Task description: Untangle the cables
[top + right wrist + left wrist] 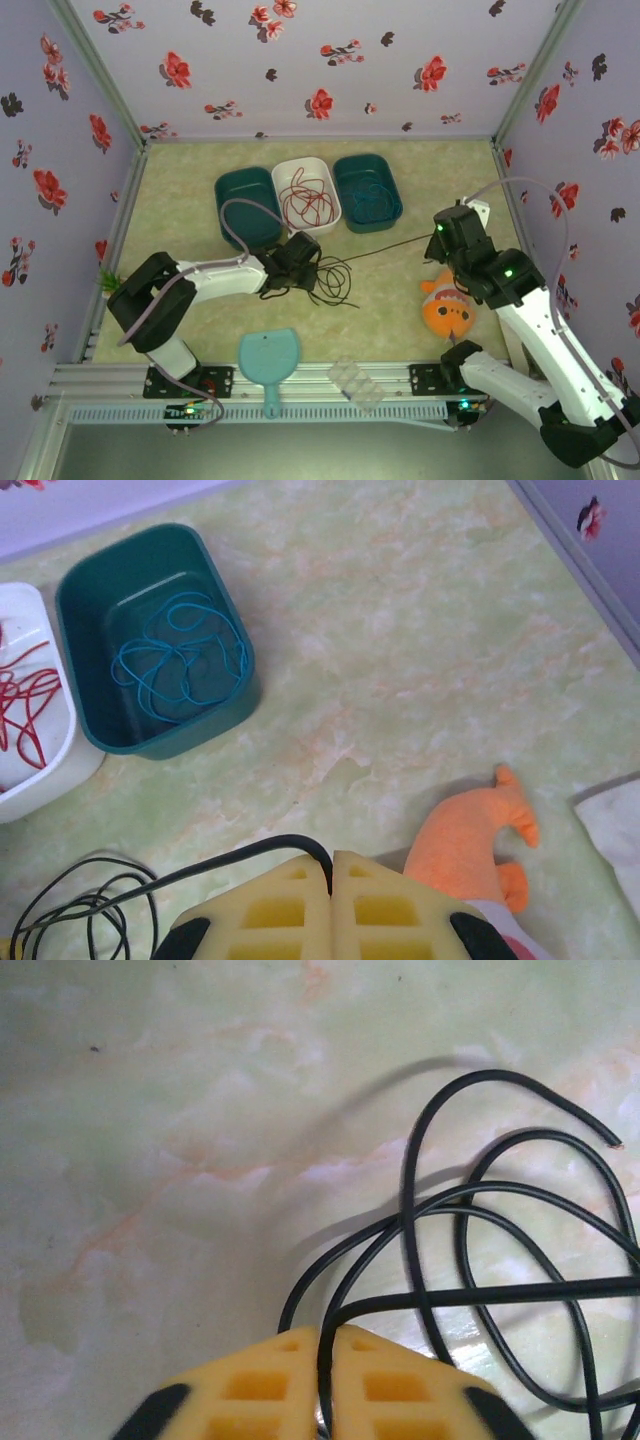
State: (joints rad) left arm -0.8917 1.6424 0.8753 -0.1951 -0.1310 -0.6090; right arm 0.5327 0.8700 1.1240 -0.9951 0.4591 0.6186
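left tool (pixel 326 1345) and right tool (pixel 331 865) are each clamping the black cable (pixel 520 1289), holding it stretched over open counter (pixel 400 285) before the white bin (pixel 306 161).

Black cable (pixel 335 282) sprawls in loose loops at centre, one strand taut toward 3 o'clock. At 12 o'clock, red cable (pixel 310 200) lies coiled in white bin (pixel 283 170), teal cable (pixel 370 205) in teal bin (pixel 393 182).

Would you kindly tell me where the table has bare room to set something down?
Bare table lies right of the right teal bin and left of the left teal bin. It is crowded around the black cable and orange fish toy.
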